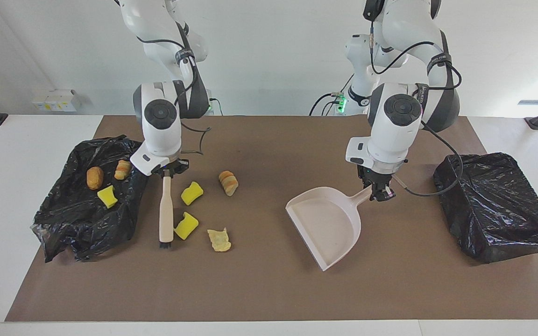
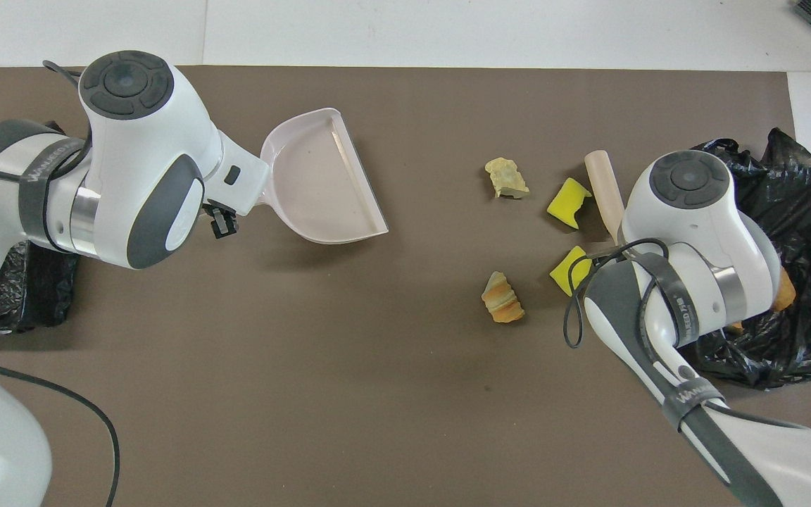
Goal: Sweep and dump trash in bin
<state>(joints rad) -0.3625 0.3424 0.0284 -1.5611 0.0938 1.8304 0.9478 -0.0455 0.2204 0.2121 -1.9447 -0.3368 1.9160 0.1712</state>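
Trash, 7 scraps, all toward the right arm's end of the table. Going across the facing view from that end: crumpled black bag (image 1: 82, 210) lies flat, with 3 scraps on it, a brown bread chunk (image 1: 95, 178), a tan roll piece (image 1: 122, 169) and a yellow sponge piece (image 1: 107, 196). Just beside the bag, right gripper (image 1: 168, 171) is clamped tight on the end of the beige hand brush (image 1: 166, 210); brush is held roughly level, reaching away from the robots, bristles down at the brown mat (image 1: 259, 280). Next to the brush, 2 yellow sponge scraps: one nearer the robots (image 1: 192, 192), one (image 1: 186, 226) close against the brush head, contact unclear. Then a pale crumpled chunk (image 1: 219, 240) and a striped bread roll (image 1: 228, 182), both loose on the mat, well apart from each other. Mid-table, beige dustpan (image 1: 329, 224) sits with its mouth pointing toward the right arm's end of the table. Left gripper (image 1: 379, 191) is closed on the dustpan handle. At the left arm's end, black-lined bin (image 1: 498, 210), apart from the dustpan.
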